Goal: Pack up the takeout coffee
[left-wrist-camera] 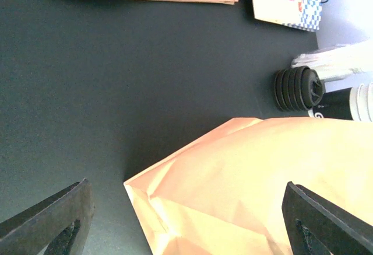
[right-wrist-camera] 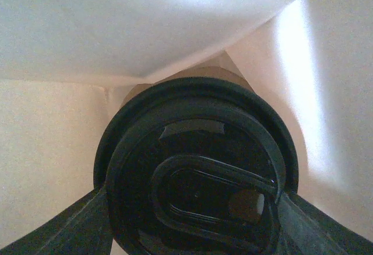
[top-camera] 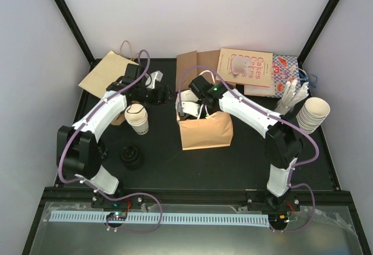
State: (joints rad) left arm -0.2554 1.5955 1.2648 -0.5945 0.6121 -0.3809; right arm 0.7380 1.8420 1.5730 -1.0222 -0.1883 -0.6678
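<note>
One lidded coffee (right-wrist-camera: 195, 173) in right tool (right-wrist-camera: 195, 231), several bags (top-camera: 207, 132), two cup stacks (top-camera: 138, 118) (top-camera: 313, 114)

Only readable txt: the word "Cakes" in red, repeated in rows, on the cream paper bag (top-camera: 247, 67) lying flat at the far side; the smaller print on it is too blurred to read.
</note>
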